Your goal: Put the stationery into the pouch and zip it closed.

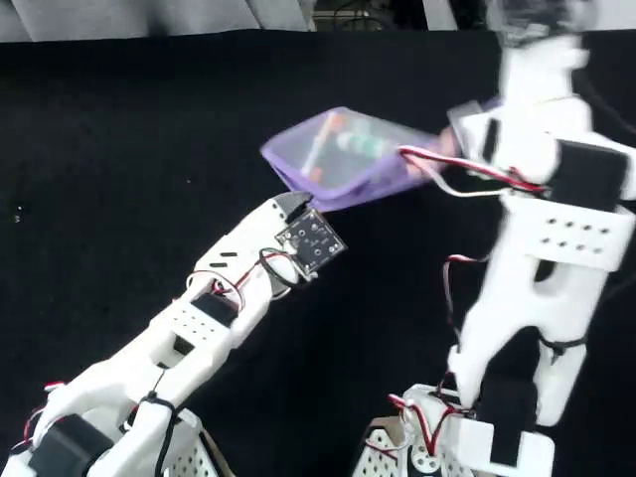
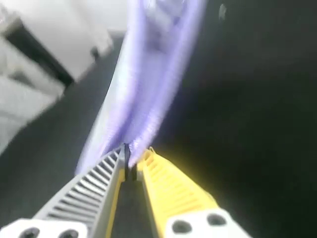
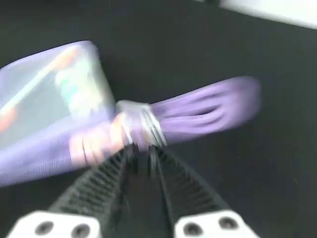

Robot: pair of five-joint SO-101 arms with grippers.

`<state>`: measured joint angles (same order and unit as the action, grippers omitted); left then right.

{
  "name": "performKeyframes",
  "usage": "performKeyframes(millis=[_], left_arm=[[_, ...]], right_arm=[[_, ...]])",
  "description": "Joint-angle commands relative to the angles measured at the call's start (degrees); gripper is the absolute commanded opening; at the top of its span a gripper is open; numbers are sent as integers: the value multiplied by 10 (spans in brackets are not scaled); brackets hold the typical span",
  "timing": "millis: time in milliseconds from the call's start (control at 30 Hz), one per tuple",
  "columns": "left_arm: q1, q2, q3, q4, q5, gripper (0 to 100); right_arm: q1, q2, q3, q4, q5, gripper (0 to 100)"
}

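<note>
Purple translucent pouch [image 1: 343, 164] is held between both arms over the black table [image 1: 119, 149]. Stationery [image 1: 350, 145] sits inside, including an orange-tipped pen [image 1: 320, 149]. The left gripper [image 1: 296, 206] meets the pouch's near corner and the right gripper [image 1: 444, 151] its opposite end.

Left wrist view: left gripper [image 2: 131, 156], grey and yellow fingers [image 2: 168, 183] clamped on the edge of the pouch [image 2: 148, 74], which runs away from the tips.

Right wrist view: right gripper [image 3: 141, 148], dark fingers clenched on the strap [image 3: 54, 104] at the pouch's end, around a pale metallic bit. This is probably the label tag, but it is too blurred to be sure. Stationery [image 3: 74, 82] shows through the wall. A purple tail [image 3: 213, 106] extends past the grip.

Judgement: loading looks done and zipping is the step in hand. The next move calls for the left gripper to anchor firmly while the right lets go of the strap.
</note>
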<state>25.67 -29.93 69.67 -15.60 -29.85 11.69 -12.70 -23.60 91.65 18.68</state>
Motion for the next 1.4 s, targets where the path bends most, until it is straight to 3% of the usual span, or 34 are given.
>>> performKeyframes(millis=[0, 167, 300, 533, 733, 867, 1000, 1167, 1367], left_arm=[[-13, -7, -7, -9, 0, 27], [-13, -7, -7, -9, 0, 27], [-13, -7, -8, -6, 5, 27], [-35, -7, -40, 1, 151, 27], [-47, -7, -143, 164, 252, 27], [-53, -7, -208, 269, 328, 27], [-54, -6, -257, 331, 376, 27], [-53, -6, -297, 370, 401, 27], [-48, -2, -327, 395, 417, 27]], right_arm=[[45, -24, 36, -77, 6, 11], [69, -24, 82, -125, 6, 11], [63, -29, 86, -84, 1, 11], [-25, -49, 53, 10, 1, 12], [-121, -130, 122, 16, -10, 75], [-160, -224, 216, -36, -36, 142], [-198, -346, 370, -136, -50, 135], [-212, -508, 574, -302, -87, 137], [-245, -642, 751, -392, -131, 138]])
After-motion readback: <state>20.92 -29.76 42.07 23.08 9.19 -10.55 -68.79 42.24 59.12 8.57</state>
